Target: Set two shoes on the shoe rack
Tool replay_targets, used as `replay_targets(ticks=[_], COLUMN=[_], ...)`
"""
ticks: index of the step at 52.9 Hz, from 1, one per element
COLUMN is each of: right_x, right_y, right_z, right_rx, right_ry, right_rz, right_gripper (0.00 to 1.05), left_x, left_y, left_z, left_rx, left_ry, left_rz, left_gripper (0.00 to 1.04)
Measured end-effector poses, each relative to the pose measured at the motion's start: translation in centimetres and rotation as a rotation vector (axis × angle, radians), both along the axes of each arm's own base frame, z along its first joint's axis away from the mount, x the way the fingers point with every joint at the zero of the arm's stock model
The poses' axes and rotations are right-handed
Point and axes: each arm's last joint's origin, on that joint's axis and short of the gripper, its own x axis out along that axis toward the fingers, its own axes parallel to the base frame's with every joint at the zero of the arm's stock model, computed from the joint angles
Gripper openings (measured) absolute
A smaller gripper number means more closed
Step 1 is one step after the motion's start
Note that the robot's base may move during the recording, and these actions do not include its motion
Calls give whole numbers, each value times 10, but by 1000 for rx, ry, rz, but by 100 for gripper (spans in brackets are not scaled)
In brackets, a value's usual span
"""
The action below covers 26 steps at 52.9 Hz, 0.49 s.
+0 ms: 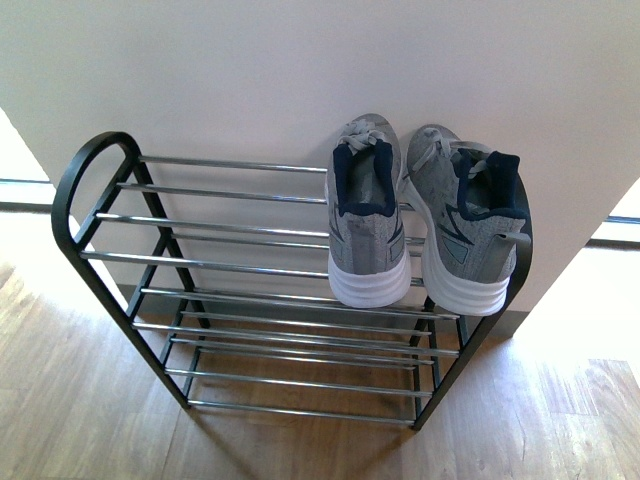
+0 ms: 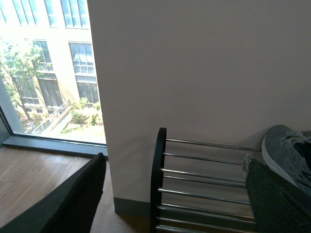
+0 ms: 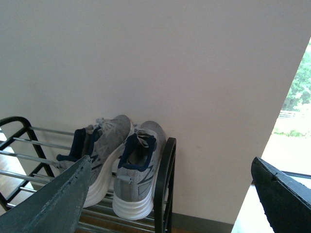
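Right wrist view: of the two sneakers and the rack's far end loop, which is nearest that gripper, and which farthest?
From the right gripper:
1. Right-hand sneaker, at the shoe rack's near end.
2. Left-hand sneaker, beside it, farther along the bars.
3. Far end loop, at the opposite end.

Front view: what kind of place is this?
Probably an indoor room, perhaps a home: a shoe rack with grey sneakers stands on wooden floor against a plain wall, beside a large window.
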Motion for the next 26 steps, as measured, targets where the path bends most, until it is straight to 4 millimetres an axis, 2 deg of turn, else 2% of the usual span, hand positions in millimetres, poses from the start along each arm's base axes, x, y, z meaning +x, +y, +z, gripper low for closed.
replay_targets(ticks=[4,26], right_x=[0,0], right_y=[0,0], right_z=[0,0], right_rx=[0,0], right_ry=[0,0], right_rz=[0,4], right_gripper=[96,96], left_x=[0,0], left_y=[0,0], left_z=[0,0], left_rx=[1,2], left_ry=[0,0], left_rz=[0,3], left_gripper=[97,95])
